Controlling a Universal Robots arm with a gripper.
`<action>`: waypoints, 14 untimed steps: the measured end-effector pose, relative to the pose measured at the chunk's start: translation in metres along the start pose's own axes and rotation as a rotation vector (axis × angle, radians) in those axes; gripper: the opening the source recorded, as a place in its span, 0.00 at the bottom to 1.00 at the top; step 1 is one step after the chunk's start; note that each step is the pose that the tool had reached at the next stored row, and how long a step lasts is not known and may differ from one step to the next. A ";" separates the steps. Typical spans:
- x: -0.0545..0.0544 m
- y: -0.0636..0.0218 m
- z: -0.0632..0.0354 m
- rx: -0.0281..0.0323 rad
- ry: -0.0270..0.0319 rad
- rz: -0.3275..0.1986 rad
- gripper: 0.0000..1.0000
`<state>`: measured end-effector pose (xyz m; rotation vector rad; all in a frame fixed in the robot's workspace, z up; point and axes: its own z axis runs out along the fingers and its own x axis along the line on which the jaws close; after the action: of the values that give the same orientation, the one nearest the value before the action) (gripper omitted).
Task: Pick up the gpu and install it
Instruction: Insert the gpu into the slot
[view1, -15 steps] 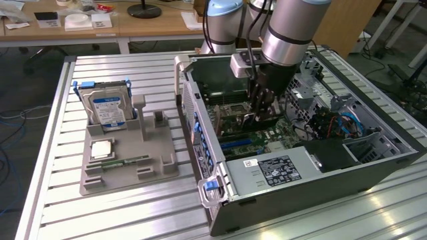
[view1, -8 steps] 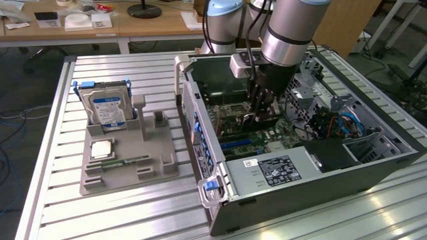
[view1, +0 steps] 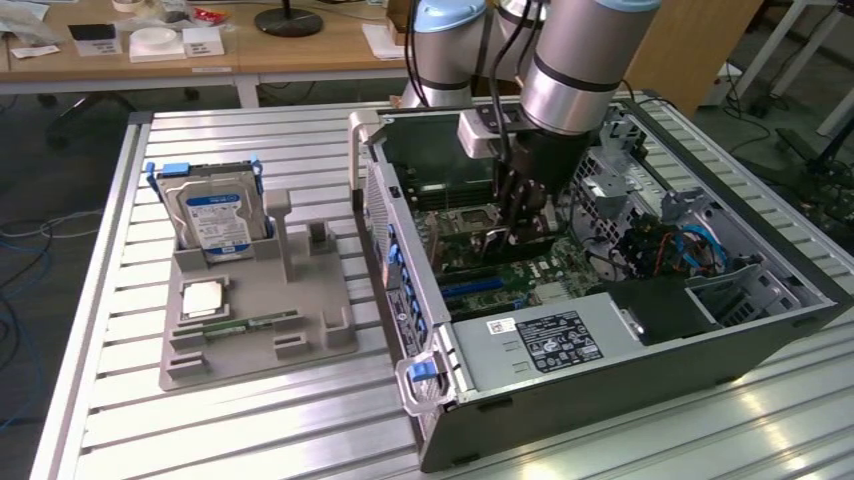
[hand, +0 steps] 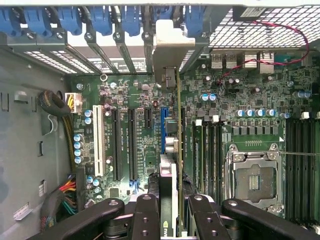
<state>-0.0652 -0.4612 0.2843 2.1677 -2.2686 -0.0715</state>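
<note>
Exterior view: the arm (view1: 574, 60) reaches down into the open computer case (view1: 601, 390) on the desk (view1: 267, 430) — a hard drive (view1: 214, 215) stands in a grey holder (view1: 254, 350) to the exterior view's left. Wrist view: the fingers (hand: 146, 215) are clamped on the gpu (hand: 169, 180), held edge-on over the motherboard (hand: 125, 100) slots, its bracket (hand: 170, 45) at the rear slot openings.

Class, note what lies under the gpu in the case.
The green motherboard with expansion slots, a blue slot beside the gpu. Whatever sits directly beneath is covered by the card.
</note>
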 end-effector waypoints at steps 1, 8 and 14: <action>0.000 0.0001 0.0001 0.0000 0.0000 0.000 0.27; 0.001 0.0027 0.0004 0.0000 -0.0001 0.000 0.27; 0.002 0.0034 0.0006 0.0000 -0.0001 0.000 0.27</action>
<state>-0.0687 -0.4635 0.2837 2.1676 -2.2688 -0.0717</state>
